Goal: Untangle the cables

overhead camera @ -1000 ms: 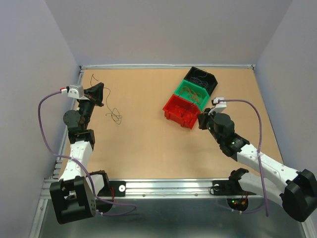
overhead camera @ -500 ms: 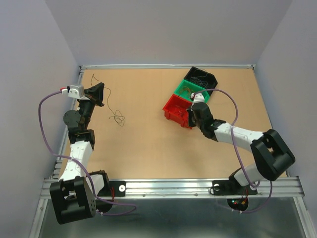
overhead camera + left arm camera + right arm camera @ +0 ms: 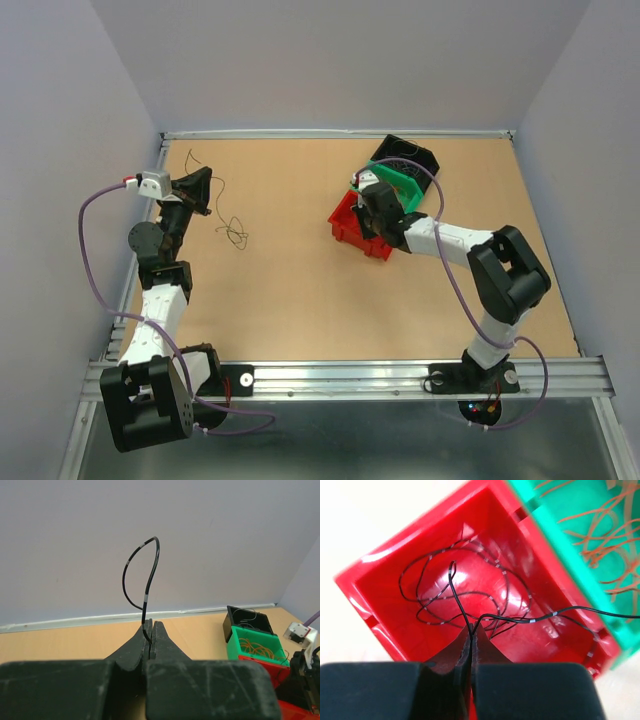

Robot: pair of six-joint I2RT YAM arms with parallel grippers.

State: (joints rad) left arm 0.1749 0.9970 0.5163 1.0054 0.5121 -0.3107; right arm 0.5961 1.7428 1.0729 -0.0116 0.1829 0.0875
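Swinging in from the right, the right gripper (image 3: 471, 632) hovers over the red bin (image 3: 370, 587) pinching a dark cable (image 3: 456, 599), seemingly ready to drop it, while the left gripper (image 3: 151, 630) stays clamped on a looped cable (image 3: 148, 582).

Two arms: left arm (image 3: 160, 290), right arm (image 3: 470, 250). Two grippers: left gripper (image 3: 151, 627), right gripper (image 3: 471, 632). Two purple arm leads (image 3: 88, 250), one per arm. Three bins at far right: one red bin (image 3: 347, 222), one green bin (image 3: 408, 186), one black bin (image 3: 408, 155). One table (image 3: 300, 290). Thin cables (image 3: 232, 228): loose strands at far left and tangles in all three bins, too fine to count.
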